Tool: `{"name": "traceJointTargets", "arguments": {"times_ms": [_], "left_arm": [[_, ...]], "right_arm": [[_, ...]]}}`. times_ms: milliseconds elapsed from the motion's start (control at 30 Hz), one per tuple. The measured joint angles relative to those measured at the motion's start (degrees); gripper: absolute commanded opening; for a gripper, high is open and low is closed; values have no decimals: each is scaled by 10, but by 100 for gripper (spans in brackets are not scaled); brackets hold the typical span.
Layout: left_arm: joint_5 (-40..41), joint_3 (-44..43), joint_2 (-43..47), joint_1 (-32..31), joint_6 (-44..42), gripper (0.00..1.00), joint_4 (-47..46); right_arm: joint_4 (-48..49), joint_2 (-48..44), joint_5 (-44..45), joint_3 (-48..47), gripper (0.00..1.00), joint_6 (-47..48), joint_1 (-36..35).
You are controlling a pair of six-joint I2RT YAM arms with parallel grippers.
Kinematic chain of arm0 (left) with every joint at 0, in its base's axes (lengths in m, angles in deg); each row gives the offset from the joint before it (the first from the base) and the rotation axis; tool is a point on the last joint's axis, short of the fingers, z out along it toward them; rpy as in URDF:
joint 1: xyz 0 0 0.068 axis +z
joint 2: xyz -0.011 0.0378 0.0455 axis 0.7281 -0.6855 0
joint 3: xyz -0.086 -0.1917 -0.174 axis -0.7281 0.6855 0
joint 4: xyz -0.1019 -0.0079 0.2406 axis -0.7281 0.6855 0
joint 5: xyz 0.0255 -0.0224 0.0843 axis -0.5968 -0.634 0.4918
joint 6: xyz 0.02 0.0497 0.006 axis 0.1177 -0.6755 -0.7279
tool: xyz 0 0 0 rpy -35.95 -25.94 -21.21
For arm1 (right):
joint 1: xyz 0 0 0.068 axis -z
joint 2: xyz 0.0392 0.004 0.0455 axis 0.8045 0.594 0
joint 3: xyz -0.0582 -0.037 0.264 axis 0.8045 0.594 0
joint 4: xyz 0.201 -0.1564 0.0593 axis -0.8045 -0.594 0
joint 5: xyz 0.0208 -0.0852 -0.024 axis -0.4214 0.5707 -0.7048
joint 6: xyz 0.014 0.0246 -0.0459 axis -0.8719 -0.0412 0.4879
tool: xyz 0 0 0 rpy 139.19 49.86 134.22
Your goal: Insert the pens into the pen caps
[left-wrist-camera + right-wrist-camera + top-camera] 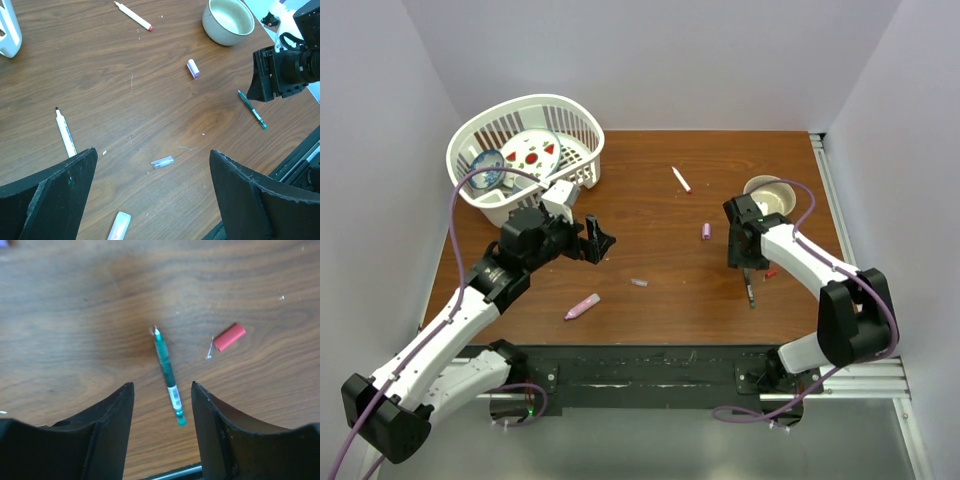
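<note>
Right end effector (162,390) hovers half open and empty over the green pen (167,375) on the desk (75,300), with the red cap (229,336) at the pen's two o'clock. Left end effector (152,152) gapes wide, empty. No pen is capped yet: pink marker (582,306), white pen (681,179), grey cap (639,283) and purple cap (706,231) lie apart.

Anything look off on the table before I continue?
Nothing broken or spilled. The green pen lies flat under the open right pincer, with the red cap beside it, not touching. Only tiny white flecks dot the table.
</note>
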Motion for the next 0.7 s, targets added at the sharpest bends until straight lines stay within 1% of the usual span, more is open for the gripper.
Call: {"name": "traceJointTargets", "arguments": {"times_ms": [133,333,567,700], "left_arm": [[-2,0,-1,0,0,100,0],[-2,0,-1,0,0,100,0],[-2,0,-1,0,0,100,0],[-3,0,-1,0,0,99,-1]], "right_arm": [[-2,4,-1,2,49,1,15],[9,24,-24,19,43,3,52],[9,31,-48,37,41,-9,53],[9,56,-55,37,39,-16,53]]}}
